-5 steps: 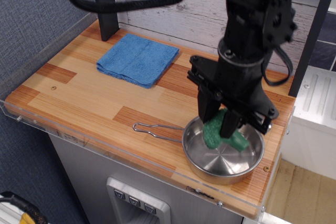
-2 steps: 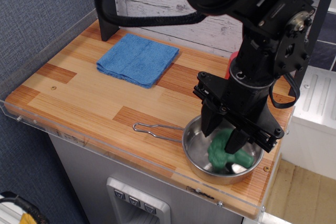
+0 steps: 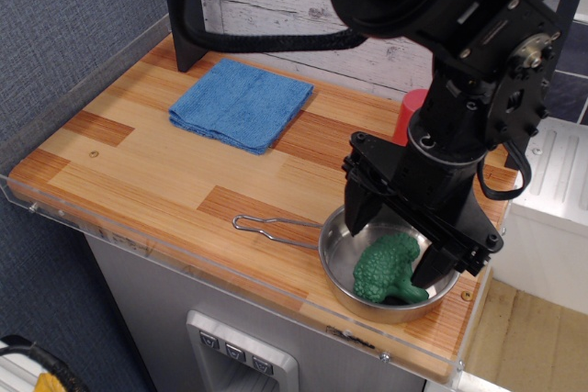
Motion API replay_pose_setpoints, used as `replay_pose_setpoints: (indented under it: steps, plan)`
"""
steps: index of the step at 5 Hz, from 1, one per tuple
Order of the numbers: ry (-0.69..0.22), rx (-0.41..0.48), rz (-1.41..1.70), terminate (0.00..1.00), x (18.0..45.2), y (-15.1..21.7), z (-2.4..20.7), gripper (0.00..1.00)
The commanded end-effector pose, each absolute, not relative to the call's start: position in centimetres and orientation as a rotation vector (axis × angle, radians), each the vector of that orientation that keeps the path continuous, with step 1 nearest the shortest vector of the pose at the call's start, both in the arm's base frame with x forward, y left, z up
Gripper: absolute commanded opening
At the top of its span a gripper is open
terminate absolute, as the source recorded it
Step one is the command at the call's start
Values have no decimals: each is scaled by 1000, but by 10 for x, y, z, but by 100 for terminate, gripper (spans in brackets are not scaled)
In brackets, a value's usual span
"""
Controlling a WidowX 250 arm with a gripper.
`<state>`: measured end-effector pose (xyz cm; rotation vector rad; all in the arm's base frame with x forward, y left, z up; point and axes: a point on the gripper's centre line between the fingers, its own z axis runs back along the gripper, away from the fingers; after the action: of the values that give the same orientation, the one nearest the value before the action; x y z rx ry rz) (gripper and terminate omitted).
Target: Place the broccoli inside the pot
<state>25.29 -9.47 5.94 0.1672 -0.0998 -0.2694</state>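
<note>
- No legible text, labels, brands, nos. or signs anywhere in view.
- Small panel (image 3: 244, 355) on cabinet front below table edge: a few button-like squares w/ marks, too small to read.

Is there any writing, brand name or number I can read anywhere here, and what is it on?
None can be read.
The grey panel below the wooden counter has three small button-like squares; any marks on them are too small to read.
</note>
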Motion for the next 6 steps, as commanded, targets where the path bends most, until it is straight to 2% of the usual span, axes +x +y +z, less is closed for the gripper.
replay_pose_setpoints:
  steps: [1, 2, 3, 4, 5, 6]
  plan:
    - [-179, 162, -279, 0, 240, -85, 93, 100]
    - [-171, 190, -269, 0, 242, -68, 104, 100]
    - [-190, 151, -202, 0, 243, -28, 114, 100]
    - [-202, 229, -159, 0, 246, 20, 120, 100]
    - [-191, 196, -15, 0, 249, 65, 116, 100]
    - [-118, 206, 58, 0, 257, 103, 99, 100]
